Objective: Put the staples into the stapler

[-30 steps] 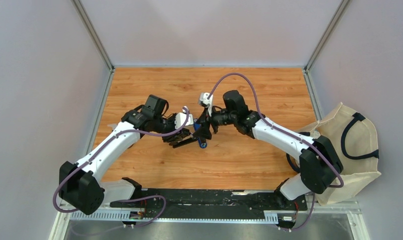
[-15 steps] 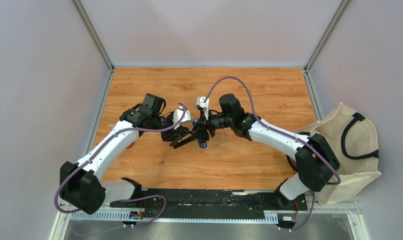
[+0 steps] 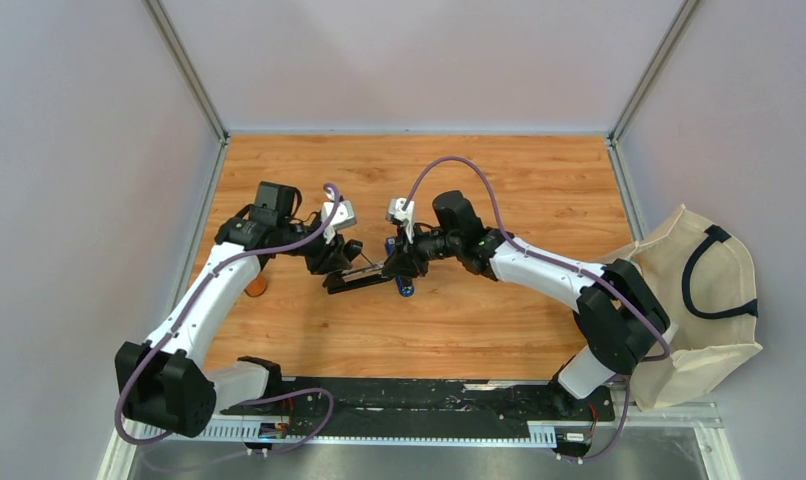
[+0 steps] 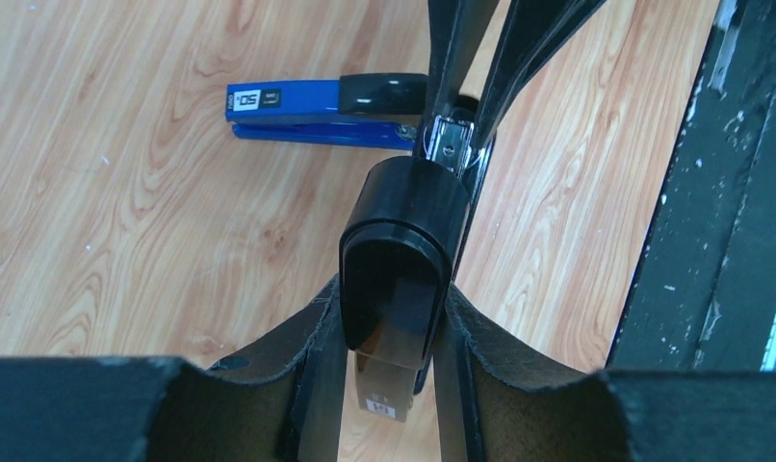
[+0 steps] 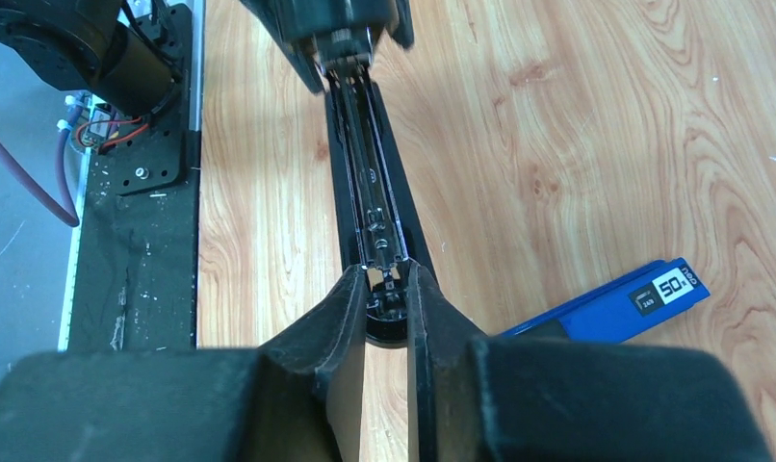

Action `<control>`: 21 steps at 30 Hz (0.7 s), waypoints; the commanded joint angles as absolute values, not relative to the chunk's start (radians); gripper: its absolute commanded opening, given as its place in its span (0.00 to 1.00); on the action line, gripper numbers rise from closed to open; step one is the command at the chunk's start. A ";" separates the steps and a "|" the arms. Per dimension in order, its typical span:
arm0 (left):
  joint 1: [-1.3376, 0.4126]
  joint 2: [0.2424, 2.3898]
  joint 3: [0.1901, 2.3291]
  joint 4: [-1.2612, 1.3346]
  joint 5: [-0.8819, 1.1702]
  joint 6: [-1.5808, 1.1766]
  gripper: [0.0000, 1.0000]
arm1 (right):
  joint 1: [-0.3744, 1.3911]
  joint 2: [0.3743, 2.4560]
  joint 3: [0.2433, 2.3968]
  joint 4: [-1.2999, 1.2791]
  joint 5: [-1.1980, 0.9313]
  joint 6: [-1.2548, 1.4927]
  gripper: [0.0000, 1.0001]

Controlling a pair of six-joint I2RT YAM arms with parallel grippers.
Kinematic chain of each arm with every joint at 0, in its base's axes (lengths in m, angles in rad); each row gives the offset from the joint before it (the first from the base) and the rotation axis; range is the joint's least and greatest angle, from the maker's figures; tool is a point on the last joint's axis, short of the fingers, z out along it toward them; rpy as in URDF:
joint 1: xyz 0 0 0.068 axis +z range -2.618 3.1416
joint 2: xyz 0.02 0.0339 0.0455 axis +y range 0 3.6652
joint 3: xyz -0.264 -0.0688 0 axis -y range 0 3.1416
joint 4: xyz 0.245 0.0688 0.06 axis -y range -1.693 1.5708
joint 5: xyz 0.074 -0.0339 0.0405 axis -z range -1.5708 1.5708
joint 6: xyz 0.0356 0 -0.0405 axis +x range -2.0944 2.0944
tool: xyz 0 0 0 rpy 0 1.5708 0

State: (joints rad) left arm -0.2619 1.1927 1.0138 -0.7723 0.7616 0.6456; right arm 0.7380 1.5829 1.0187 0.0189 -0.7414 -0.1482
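Black fingers of the right gripper pinch the front tip of the black stapler, whose long channel lies open. The left gripper clamps its rounded rear end. Whether staples sit in the channel I cannot tell. 1 blue stapler lies just beside it on the wooden table.

Top view overhead, far; wrist views close, opposed, share black stapler.
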 commanded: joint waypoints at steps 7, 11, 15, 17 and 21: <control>-0.189 1.111 1.063 -0.584 1.035 0.496 0.00 | 0.810 1.646 1.057 0.005 -0.686 -0.169 0.13; -0.189 1.092 1.063 -0.528 1.091 0.424 0.00 | 0.831 1.664 1.075 0.003 -0.681 -0.167 0.11; -0.189 1.065 1.058 -0.430 1.109 0.324 0.00 | 0.841 1.666 1.081 0.003 -0.687 -0.161 0.11; -0.187 1.058 1.060 -0.393 1.118 0.279 0.00 | 0.845 1.664 1.089 0.003 -0.693 -0.155 0.11; -0.187 1.055 1.057 -0.379 1.114 0.261 0.00 | 0.850 1.646 1.091 0.005 -0.692 -0.153 0.12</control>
State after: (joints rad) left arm -0.1822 1.0939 1.0138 -0.5346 0.9962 0.3412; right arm 0.8326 1.6543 1.0576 0.0128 -0.6895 -0.1543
